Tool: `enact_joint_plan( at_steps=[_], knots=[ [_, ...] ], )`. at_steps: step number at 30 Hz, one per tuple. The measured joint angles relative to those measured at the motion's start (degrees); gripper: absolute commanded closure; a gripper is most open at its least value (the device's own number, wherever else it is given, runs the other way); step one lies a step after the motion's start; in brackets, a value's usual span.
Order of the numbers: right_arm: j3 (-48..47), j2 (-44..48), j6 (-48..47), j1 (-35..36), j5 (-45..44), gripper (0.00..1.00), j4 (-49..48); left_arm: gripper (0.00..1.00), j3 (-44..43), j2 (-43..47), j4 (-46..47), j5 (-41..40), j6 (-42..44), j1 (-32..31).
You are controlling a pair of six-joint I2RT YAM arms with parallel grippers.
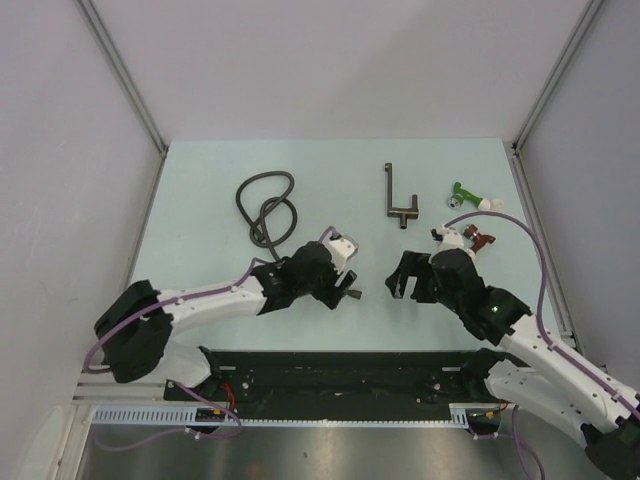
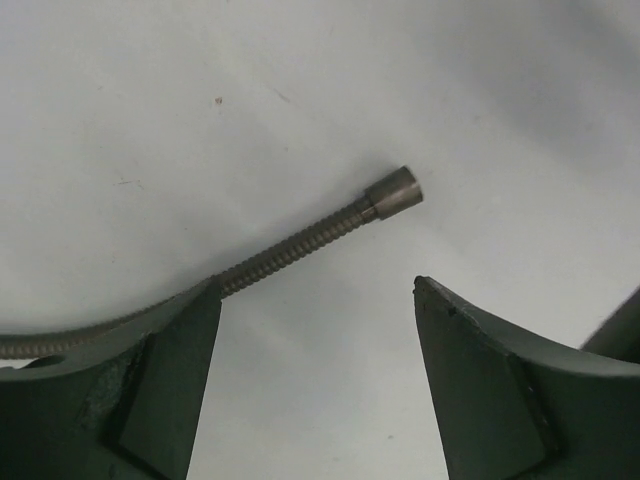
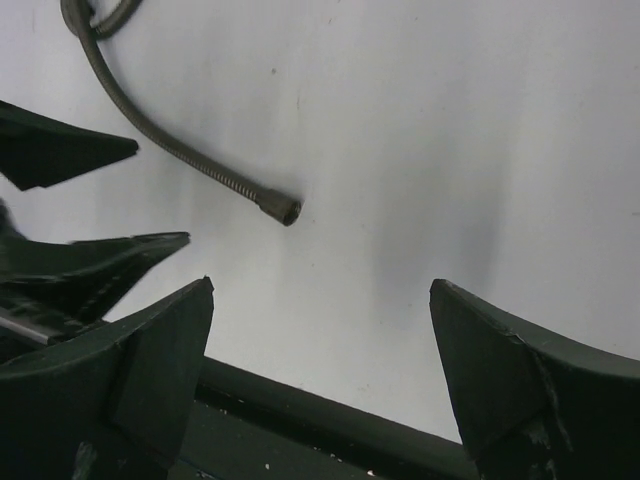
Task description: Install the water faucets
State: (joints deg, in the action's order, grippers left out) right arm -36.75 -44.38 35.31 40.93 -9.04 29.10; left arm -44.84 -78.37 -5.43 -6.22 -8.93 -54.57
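Observation:
The water faucet point(image 1: 400, 196), a slim dark metal piece with a long thin arm on a short T body, lies on the table's far middle, clear of both grippers. My left gripper point(image 1: 352, 283) sits near the table's middle, open, with bare table between its fingers point(image 2: 170, 380). The hose's metal end cap point(image 2: 395, 193) lies just beyond them, and the hose runs past the left fingertip. My right gripper point(image 1: 396, 280) faces the left one across a small gap. It is open point(image 3: 320, 285) over bare table, and the hose end point(image 3: 285, 210) lies ahead of it.
A coiled black flexible hose point(image 1: 267, 205) lies at the far left. A green fitting point(image 1: 465, 197) and a dark-red fitting point(image 1: 478, 237) lie at the far right. The black base rail point(image 3: 330, 420) runs along the near edge. The left gripper's fingers point(image 3: 100, 260) show in the right wrist view.

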Motion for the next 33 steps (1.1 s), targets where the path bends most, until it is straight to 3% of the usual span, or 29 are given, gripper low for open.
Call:
enact_joint_plan(
  at_steps=[9,21,33],
  knots=[
    [0.4,10.8,0.1,-5.9,-0.9,0.07,1.7,0.22,-6.1,-14.1,-2.8,1.0,19.5,0.0],
    [1.1,12.0,-0.8,-8.6,-1.0,0.07,2.9,0.35,-19.0,-27.4,-6.8,8.2,29.5,0.0],
    [1.2,9.3,-1.9,-9.5,-0.2,0.07,1.8,0.73,-21.4,-29.6,-8.2,13.5,30.0,0.0]
  ],
)
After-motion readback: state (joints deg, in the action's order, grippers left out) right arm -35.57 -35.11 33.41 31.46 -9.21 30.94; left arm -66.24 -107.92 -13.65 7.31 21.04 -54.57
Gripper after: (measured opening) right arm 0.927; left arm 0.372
